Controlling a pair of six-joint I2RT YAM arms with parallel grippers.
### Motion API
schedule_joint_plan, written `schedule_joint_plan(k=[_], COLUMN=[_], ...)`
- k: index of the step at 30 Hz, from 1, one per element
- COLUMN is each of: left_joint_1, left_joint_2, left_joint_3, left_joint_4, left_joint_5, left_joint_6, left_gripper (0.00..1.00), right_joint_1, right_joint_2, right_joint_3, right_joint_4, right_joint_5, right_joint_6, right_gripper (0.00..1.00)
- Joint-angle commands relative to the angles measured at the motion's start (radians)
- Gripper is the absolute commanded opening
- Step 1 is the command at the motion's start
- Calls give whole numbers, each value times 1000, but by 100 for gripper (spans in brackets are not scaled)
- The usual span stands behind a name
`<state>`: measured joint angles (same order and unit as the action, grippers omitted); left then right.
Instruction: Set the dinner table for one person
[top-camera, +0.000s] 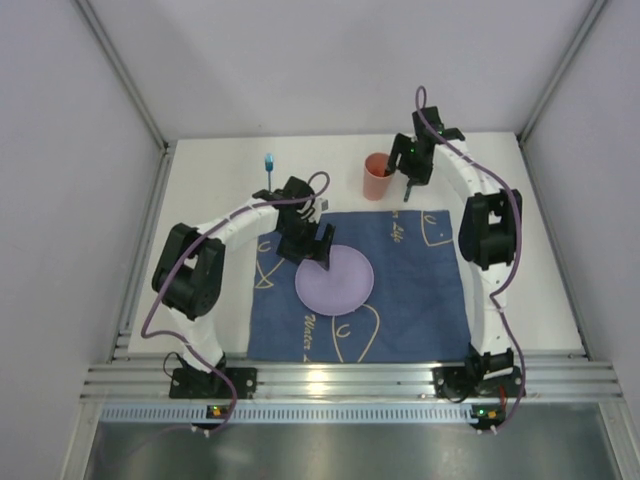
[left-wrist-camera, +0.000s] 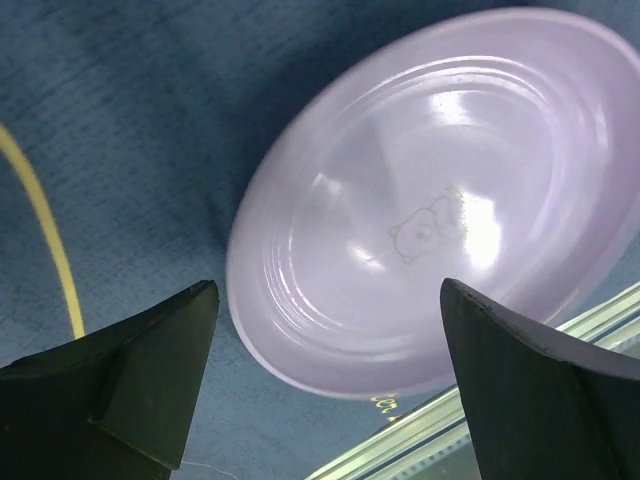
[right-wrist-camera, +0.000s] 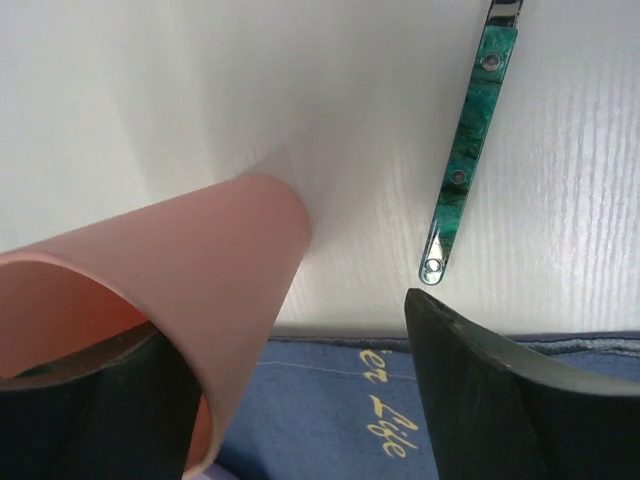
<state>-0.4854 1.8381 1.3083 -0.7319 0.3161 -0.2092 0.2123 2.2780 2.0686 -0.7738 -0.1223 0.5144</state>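
The white table (top-camera: 545, 300), rigid, smooth and not for lifting, runs from the ribbed rail (top-camera: 350, 380) at the near edge to the far walls under a blue mat (top-camera: 420, 300). On the mat lies a lilac plate (top-camera: 335, 282), the left hand (left-wrist-camera: 325, 300) spread wide over its rim, holding nothing. Farther back the right hand (right-wrist-camera: 285, 320) stands spread astride the wall of a pink cup (right-wrist-camera: 200, 260), likely light and best pinched at the rim, beside a green-handled utensil (right-wrist-camera: 465, 150).

Pink cup (right-wrist-camera: 215, 265), its wall between jaws, green marbled handle (right-wrist-camera: 466, 150) on dinner table (right-wrist-camera: 140, 90) (blue mat (right-wrist-camera: 320, 410) alongside)
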Motion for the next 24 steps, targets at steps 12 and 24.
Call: schedule_joint_plan(k=[12, 24], left_joint_1=[-12, 126], left_joint_2=[13, 61], left_joint_3=[97, 166], left_joint_4=[-14, 37], left_joint_5=[-153, -175], left_joint_6=[14, -91], left_gripper=[98, 98], right_joint_1=[42, 19], right_joint_2=[-104, -471], right_joint_3=[150, -313], right_joint_4=[-76, -133], right_joint_5=[95, 265], right_joint_6=[-79, -103], right_gripper=[0, 0])
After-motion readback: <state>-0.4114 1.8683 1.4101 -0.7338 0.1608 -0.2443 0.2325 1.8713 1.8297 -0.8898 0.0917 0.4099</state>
